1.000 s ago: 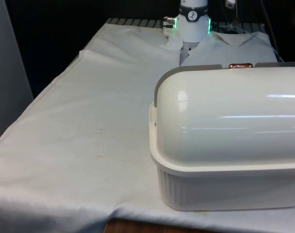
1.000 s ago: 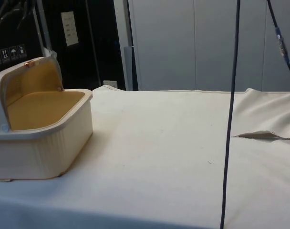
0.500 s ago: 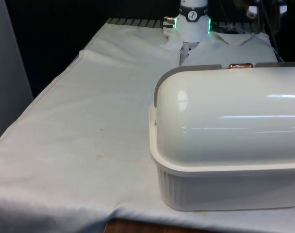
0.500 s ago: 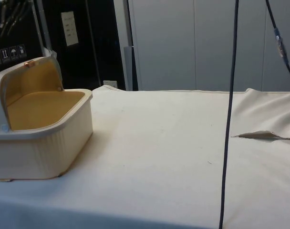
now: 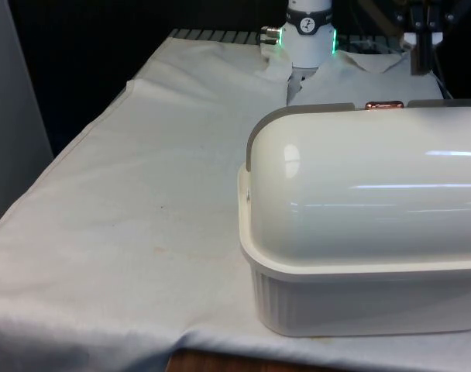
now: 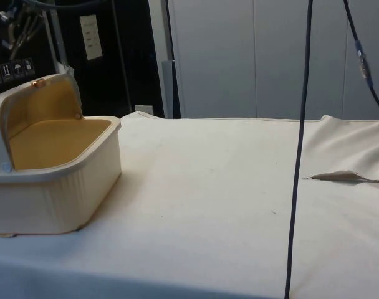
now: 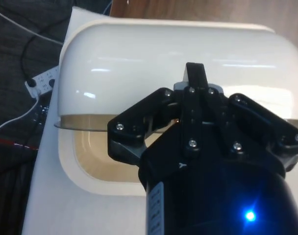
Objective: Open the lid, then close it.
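Note:
A cream bread box [image 5: 359, 294] stands at the front view's right with its back to that camera. Its white roll lid [image 5: 359, 170] is rolled back, and the copper handle [image 5: 383, 105] sits on top. The side view looks into the tan inside [image 6: 52, 140] of the box, with the handle [image 6: 37, 82] at the lid's raised edge. My gripper [image 5: 418, 66] hangs above and behind the box. In the wrist view, my gripper [image 7: 195, 73] is shut over the lid's [image 7: 163, 54] front edge, with nothing seen between the fingers.
White cloth [image 5: 158, 178] covers the table, with free room on the front view's left. A black cable [image 6: 300, 149] hangs down in the side view. A fold in the cloth [image 6: 345, 177] lies at the side view's right.
My gripper has closed from wide open. It has moved down and towards the front view's right, above the box. The lid and box have not moved.

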Motion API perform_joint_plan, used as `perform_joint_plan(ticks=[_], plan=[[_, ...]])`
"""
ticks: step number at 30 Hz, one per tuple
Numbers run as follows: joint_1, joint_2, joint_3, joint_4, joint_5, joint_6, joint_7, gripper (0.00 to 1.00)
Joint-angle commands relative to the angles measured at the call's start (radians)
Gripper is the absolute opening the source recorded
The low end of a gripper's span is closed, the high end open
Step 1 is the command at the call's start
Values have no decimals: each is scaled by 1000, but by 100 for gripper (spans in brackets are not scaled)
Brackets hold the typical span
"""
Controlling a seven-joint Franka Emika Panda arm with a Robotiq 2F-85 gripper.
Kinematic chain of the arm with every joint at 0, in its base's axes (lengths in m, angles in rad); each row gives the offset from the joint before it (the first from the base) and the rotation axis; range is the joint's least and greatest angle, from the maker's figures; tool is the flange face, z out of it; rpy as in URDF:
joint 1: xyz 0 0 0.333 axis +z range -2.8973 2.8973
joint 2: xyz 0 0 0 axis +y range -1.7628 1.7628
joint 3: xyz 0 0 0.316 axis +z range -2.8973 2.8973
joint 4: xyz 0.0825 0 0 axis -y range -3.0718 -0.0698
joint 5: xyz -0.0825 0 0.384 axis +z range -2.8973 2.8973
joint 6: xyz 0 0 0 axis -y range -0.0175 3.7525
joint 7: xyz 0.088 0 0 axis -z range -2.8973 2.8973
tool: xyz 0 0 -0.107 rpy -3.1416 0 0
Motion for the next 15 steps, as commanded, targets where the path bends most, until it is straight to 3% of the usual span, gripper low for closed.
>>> perform_joint_plan(ticks=[1,8,15], plan=[[0,-2,3,-18,3,19,1,0],[2,-1,1,-39,0,13,0,0],[-6,-5,6,-77,8,24,-5,0]])
